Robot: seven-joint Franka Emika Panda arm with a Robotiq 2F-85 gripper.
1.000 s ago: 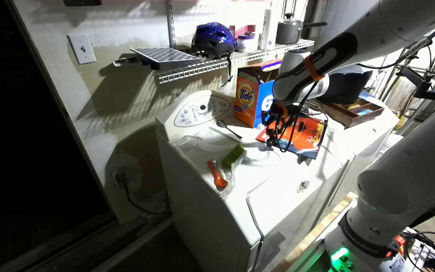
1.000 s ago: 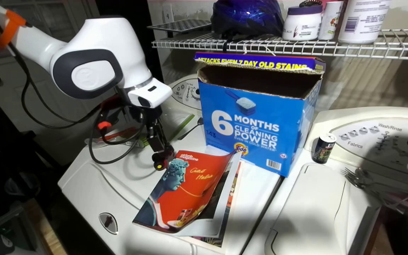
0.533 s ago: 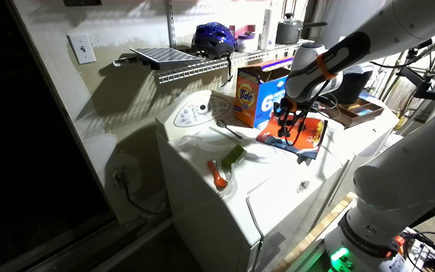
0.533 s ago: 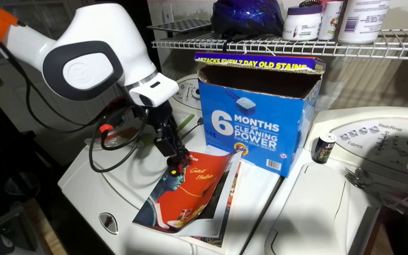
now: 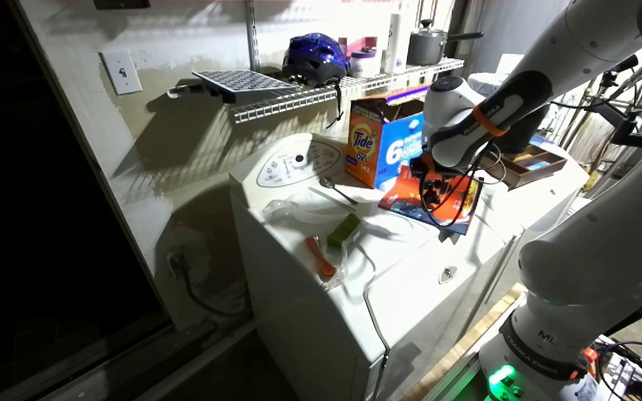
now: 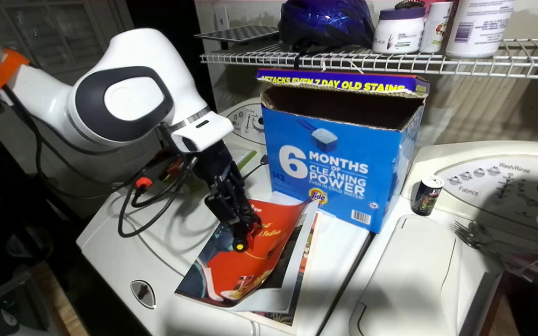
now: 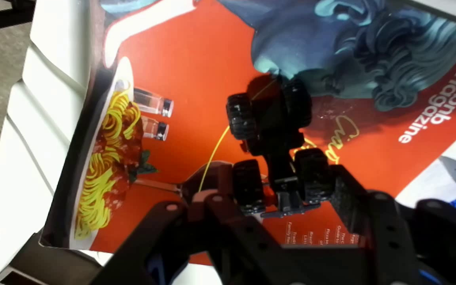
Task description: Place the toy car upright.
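Wrist view: the toy car [image 7: 275, 146] was clamped across its nearer wheels [image 7: 247, 188] by the gripper [image 7: 283, 186] over the magazine [image 7: 196, 99], presumably so that its far wheels [image 7: 242, 114] were left free to be set down, though contact there could not be told.

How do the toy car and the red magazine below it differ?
The toy car is held in the gripper; the magazine lies beneath, curling at one edge. The car is mostly black, the magazine mostly red. The car is chunky and four-wheeled; the magazine is thin and larger. Both show some yellow.
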